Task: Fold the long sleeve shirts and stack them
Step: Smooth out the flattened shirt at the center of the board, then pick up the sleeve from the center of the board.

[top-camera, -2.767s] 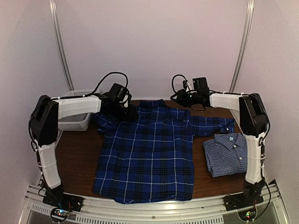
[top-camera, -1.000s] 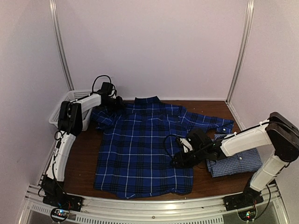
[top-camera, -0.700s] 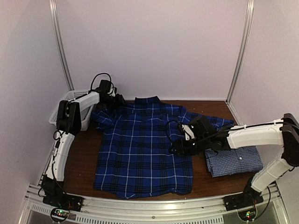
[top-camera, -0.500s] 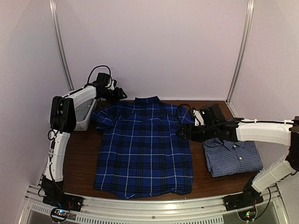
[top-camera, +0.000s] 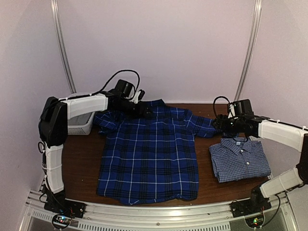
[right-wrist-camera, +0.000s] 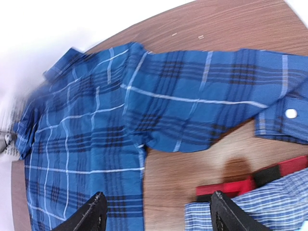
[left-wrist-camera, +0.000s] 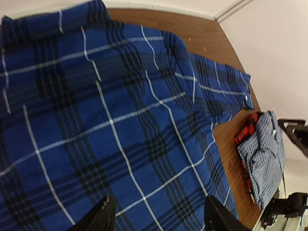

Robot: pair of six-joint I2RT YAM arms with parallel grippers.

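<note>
The dark blue plaid shirt lies spread flat, back up, in the middle of the table, collar at the back. Its right sleeve lies out toward the right. The pale small-check shirt lies folded at the right. My left gripper is open and empty, hovering over the plaid shirt's collar area; the left wrist view shows its open gripper above the plaid cloth. My right gripper is open and empty above the sleeve end; the right wrist view shows it over bare wood beside the sleeve.
A white mesh basket stands at the back left beside the plaid shirt's left sleeve. A red and black object sticks out from under the folded pale shirt. The enclosure walls stand close around the brown table.
My right arm has swung from over the plaid shirt's middle back and right to the sleeve end. My left arm has moved from the basket corner rightward to the collar.
</note>
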